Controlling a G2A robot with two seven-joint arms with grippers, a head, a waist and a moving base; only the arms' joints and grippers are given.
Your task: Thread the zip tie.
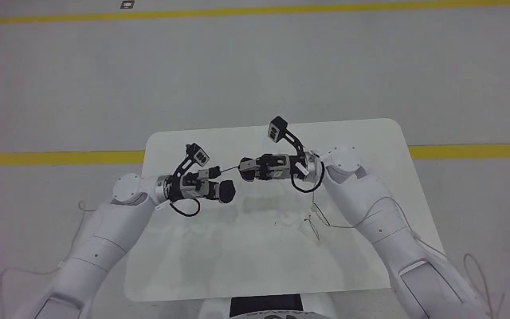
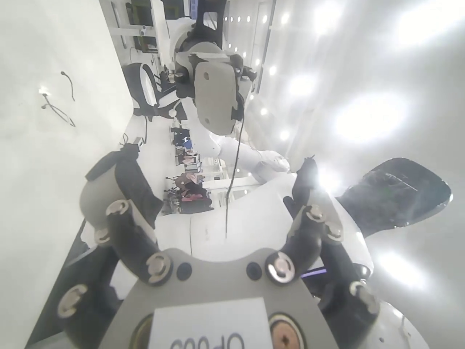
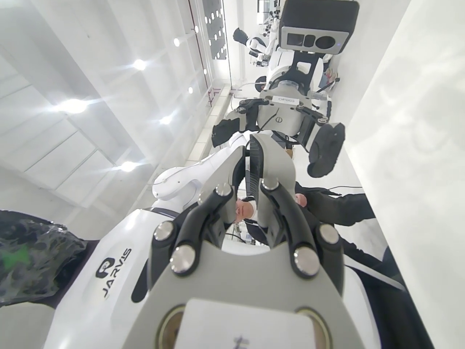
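A thin black zip tie (image 1: 229, 168) runs between my two grippers above the white table (image 1: 358, 143). My right gripper (image 1: 246, 167) is shut on one end of it; in the right wrist view its fingers (image 3: 267, 157) are pressed together. In the left wrist view the zip tie (image 2: 234, 168) hangs out of the right gripper (image 2: 218, 117), and its free end lies between the spread fingers of my left gripper (image 2: 209, 163) without touching either one. My left gripper (image 1: 217, 182) is open and faces the right one a short way off.
Several loose zip ties (image 1: 317, 217) lie on the table under the right arm, and the same zip ties (image 2: 60, 110) show on the white surface in the left wrist view. Both arms hang over the table's middle.
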